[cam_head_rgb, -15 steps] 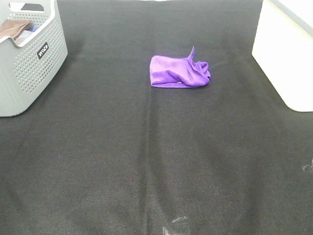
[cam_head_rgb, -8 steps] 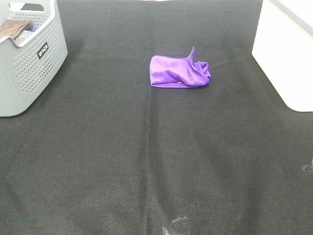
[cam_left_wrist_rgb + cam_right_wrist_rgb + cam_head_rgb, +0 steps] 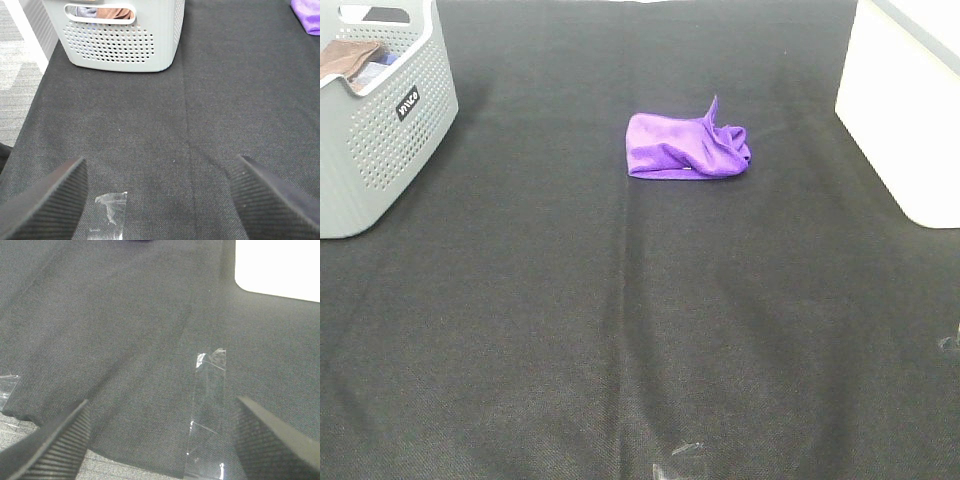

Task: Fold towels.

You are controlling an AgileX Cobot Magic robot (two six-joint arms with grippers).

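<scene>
Exterior high: nothing moved since the earlier frame. Towel (image 3: 686, 147) bunched mid-table, long axis left-right, peak up at its right end.
Left wrist: left gripper (image 3: 157, 200) wide, empty; basket (image 3: 125, 42) ahead.
Right wrist: right gripper (image 3: 160, 437) wide, empty, over tape (image 3: 209, 405).

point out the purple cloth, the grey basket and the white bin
crumpled bright purple microfibre cloth (image 3: 685, 148), exterior high view, middle of the bundle
grey perforated plastic basket (image 3: 390, 140), exterior high view, side wall
white bin (image 3: 905, 110), exterior high view, front wall

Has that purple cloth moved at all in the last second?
No. The purple cloth lies crumpled in the same spot, equally far from the grey basket.
</scene>
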